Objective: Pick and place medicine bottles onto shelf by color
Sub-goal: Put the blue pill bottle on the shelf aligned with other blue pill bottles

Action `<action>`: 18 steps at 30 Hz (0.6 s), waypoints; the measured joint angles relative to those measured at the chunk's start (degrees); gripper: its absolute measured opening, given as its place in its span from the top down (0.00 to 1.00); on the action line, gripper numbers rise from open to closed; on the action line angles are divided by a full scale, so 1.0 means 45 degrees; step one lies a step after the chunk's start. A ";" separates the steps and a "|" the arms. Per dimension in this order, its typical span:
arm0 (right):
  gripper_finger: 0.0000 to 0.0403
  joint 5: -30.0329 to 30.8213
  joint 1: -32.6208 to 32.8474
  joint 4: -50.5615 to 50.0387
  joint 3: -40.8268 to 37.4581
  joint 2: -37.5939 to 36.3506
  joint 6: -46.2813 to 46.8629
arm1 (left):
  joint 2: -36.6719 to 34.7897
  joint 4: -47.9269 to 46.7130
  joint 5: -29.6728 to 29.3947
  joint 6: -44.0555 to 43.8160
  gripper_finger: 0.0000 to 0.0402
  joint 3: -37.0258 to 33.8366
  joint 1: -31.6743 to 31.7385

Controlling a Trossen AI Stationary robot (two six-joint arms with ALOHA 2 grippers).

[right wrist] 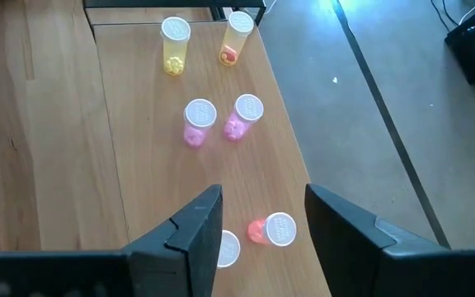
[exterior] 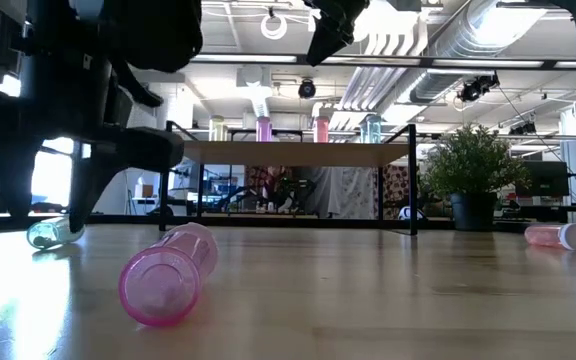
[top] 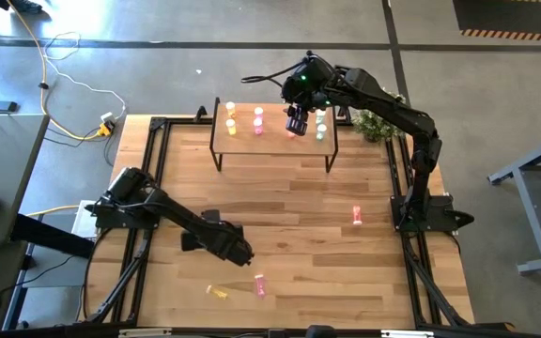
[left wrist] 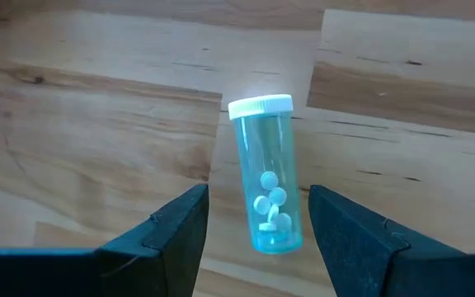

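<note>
Wood-plank desk (top: 289,197) with the small light-wood shelf (top: 275,141) on thin dark legs at its far edge; the high view shows the right gripper (top: 296,122) above the shelf and the left gripper (top: 238,252) low over the near planks. The right wrist view resolves the shelf's upright white-capped bottles: two yellow (right wrist: 175,44), two pink (right wrist: 199,122), one red-orange (right wrist: 272,230), jaws wide and empty above them. The left wrist view shows a translucent pale bottle (left wrist: 266,175) of round tablets lying between wide-open jaws, while the low view shows a pink bottle (exterior: 168,274) on its side.

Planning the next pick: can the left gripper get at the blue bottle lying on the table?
Probably yes: the left gripper hangs open over the lying blue bottle, a finger on each side, and nothing lies between.
</note>
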 joint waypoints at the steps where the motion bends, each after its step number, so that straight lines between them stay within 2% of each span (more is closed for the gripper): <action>1: 0.59 0.0000 0.0000 0.0000 0.0000 0.0000 0.0002 | 0.0094 0.0027 0.0071 0.0085 0.50 0.0000 0.0045; 12: 0.59 -0.0001 0.0000 0.0000 0.0000 0.0000 0.0002 | 0.0813 0.0363 0.0117 0.0699 0.51 0.0049 0.0076; 18: 0.59 -0.0001 0.0000 0.0000 0.0000 0.0000 0.0001 | 0.0831 0.0474 0.0114 0.1079 0.59 0.0040 0.0158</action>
